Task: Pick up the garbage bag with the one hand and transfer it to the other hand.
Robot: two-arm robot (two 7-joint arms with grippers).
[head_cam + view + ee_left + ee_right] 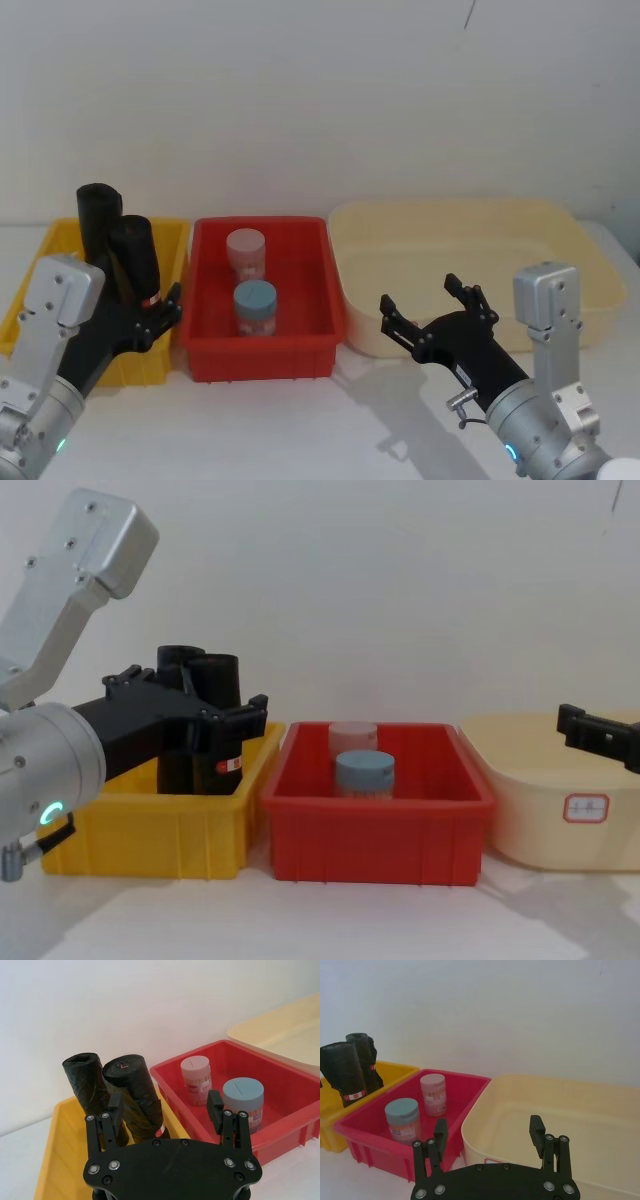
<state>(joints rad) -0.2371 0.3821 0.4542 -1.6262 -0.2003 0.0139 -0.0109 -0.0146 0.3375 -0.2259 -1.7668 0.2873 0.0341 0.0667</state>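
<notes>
Counting two rolls [135, 255] [98, 212], two jars [245, 252] [254, 306]

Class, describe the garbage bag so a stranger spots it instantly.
Find the yellow bin, leftmost of three bins. Of the two black rolls in it, the garbage bag is nearer the red bin than the other roll, with a red-and-white label band low on its side.

roll: smooth black cylindrical roll of bags [134, 258], red-and-white band, upright in yellow plastic bin [172, 245].
left: our black forked left gripper [165, 1101], fingers spread, close to the roll.
right: our slim black right gripper [420, 295], spread, well apart.
</notes>
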